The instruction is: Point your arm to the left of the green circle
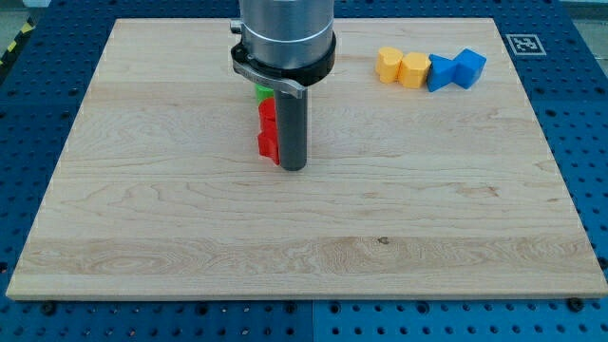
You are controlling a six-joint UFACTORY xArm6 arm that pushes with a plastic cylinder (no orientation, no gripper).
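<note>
We find the green block just left of the board's centre toward the view's top, only a sliver of it showing beside and under the grey collar of our arm; its shape cannot be made out, so we cannot tell from here that it is round. Directly below it in the view two red blocks run in a short column, touching each other and hugging the left side of our rod. Our tip rests on the wood at the foot of that column, just to the view's right of the lower red block and below the green one. We carry no claw at all, only this straight dark rod, so nothing is clasped or held. Well apart, toward the view's top right, four blocks sit in a touching row: two yellow blocks, rounded or many-sided, then two blue blocks with angular faces. All of these lie loose on the pale wooden board; no bin or tray holds them. The board rests on a blue perforated table, and a black-and-white marker sits by the board's top right corner.
</note>
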